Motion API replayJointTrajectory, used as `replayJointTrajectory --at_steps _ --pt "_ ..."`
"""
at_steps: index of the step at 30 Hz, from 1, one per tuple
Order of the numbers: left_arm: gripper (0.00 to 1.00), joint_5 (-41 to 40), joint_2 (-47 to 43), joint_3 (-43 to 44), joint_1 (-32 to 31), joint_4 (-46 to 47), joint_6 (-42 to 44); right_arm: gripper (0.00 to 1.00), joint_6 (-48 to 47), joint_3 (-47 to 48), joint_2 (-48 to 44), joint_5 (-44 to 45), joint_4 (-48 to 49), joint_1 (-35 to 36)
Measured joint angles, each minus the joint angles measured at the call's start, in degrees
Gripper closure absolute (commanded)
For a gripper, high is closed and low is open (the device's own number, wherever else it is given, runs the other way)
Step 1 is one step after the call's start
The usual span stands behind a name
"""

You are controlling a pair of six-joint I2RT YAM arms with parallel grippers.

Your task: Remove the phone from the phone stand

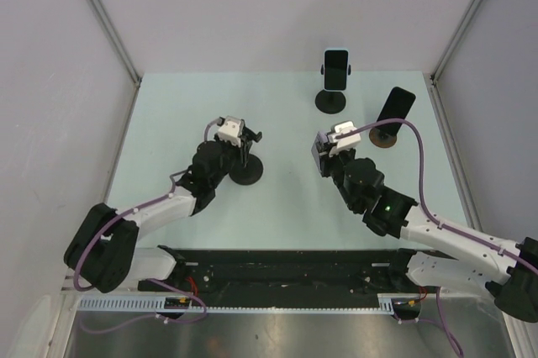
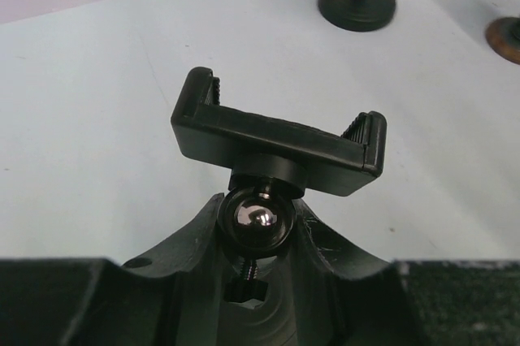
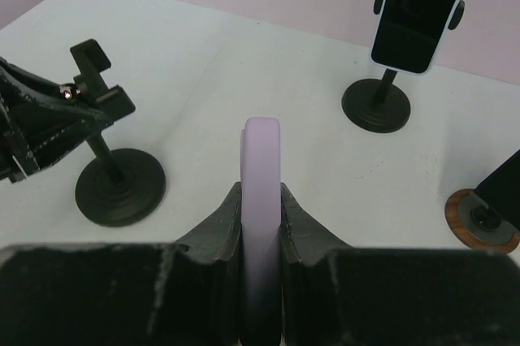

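My right gripper (image 3: 262, 214) is shut on a lilac phone (image 3: 262, 151), held edge-on above the table; in the top view the gripper (image 1: 324, 155) is right of the black phone stand (image 1: 246, 171). The stand's clamp cradle (image 2: 276, 139) is empty. My left gripper (image 2: 258, 228) is shut on the stand's neck at its shiny ball joint (image 2: 258, 214), and in the top view it (image 1: 242, 141) sits over the stand's round base. The stand also shows in the right wrist view (image 3: 120, 186), left of the phone.
A second black stand (image 1: 331, 101) at the back holds a phone with a pale case (image 1: 336, 69). A black phone (image 1: 395, 106) leans on a round wooden stand (image 1: 385, 137) at the back right. Grey walls enclose the table.
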Motion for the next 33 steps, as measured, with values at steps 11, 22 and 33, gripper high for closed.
replayJointTrajectory --at_steps 11,22,33 --pt "1.00 0.24 7.32 7.43 15.21 -1.73 -1.18 1.00 0.74 -0.07 -3.54 -0.26 -4.52 0.00" --pt "1.00 2.71 17.57 20.00 34.25 -4.28 -1.16 1.00 1.01 -0.76 -4.70 -1.16 -7.48 0.00" --pt "0.98 5.44 26.56 30.12 41.48 -7.82 0.04 1.00 2.34 -0.83 -4.79 -2.45 -9.44 0.26"
